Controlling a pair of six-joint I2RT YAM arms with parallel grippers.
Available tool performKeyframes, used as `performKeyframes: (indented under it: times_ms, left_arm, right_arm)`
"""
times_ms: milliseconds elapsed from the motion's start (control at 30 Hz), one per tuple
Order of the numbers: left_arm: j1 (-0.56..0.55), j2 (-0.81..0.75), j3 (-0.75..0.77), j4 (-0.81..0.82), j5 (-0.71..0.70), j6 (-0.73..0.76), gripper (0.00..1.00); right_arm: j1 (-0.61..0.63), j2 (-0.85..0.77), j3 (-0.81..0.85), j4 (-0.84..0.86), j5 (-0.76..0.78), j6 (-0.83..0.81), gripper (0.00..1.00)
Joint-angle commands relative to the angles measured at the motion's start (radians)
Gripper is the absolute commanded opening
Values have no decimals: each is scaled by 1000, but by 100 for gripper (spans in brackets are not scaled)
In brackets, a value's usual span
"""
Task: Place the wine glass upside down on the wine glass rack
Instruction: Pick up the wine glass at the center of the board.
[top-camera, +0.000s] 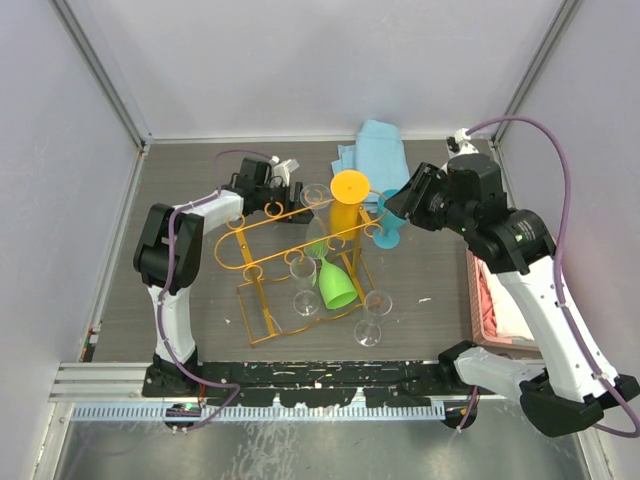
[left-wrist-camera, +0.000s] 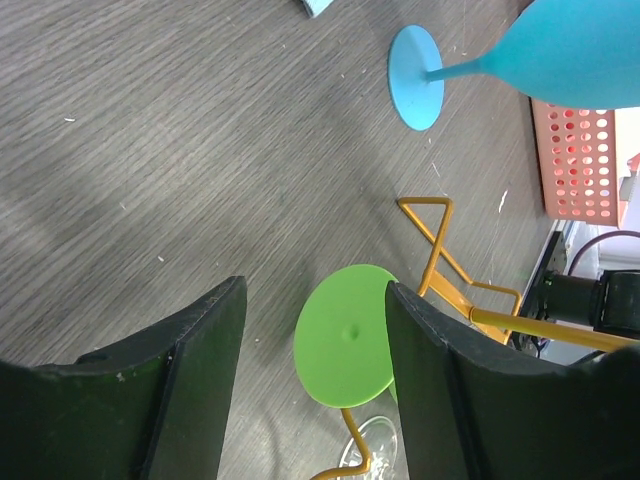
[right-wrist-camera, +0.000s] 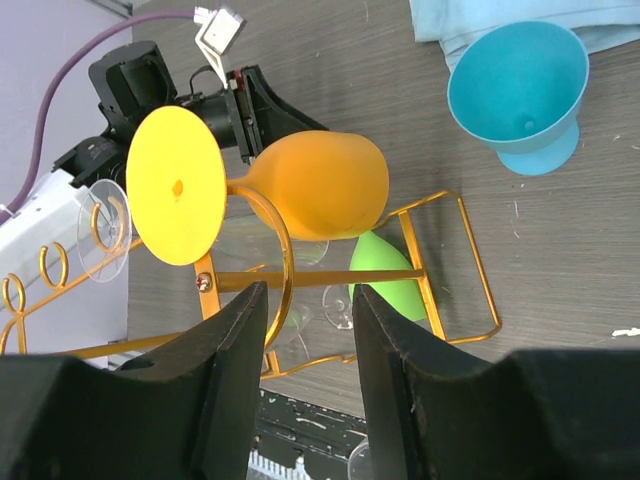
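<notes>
The orange-gold wine glass rack (top-camera: 262, 262) stands mid-table. An orange wine glass (right-wrist-camera: 315, 185) hangs upside down from the rack's right end, its yellow foot (top-camera: 350, 186) on top. A green glass (top-camera: 336, 287) and a clear glass (top-camera: 303, 280) also hang bowl-down. A blue wine glass (right-wrist-camera: 515, 90) stands upright on the table to the right of the rack. My right gripper (right-wrist-camera: 310, 295) hovers open near the rack rail (right-wrist-camera: 310, 277), holding nothing. My left gripper (left-wrist-camera: 315, 290) is open at the rack's far side, with the green foot (left-wrist-camera: 345, 335) below its fingers.
A light blue cloth (top-camera: 375, 150) lies behind the rack. A red perforated basket (top-camera: 485, 300) sits at the right edge. Another clear glass (top-camera: 372, 320) stands in front of the rack. Grey walls close in the table on three sides.
</notes>
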Motion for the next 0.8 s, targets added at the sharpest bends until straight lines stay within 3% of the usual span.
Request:
performKeyframes:
  times_ms: [0,200,500,767]
  left_arm:
    - [10,-8,47,-32,42,43,59]
    - [14,4,85,-79,79,56,59]
    - [14,4,106,-139,98,91,59]
    - [8,-14,82,-199,83,171,59]
  right_arm:
    - [-11,-43,2,72,62,-8,46]
    - [-62,-55,-56,134,40,-23,46]
    - [-289,-69,-165,248,-225,-37,46]
    - [-336,-53,-208,305,-322,-40,46]
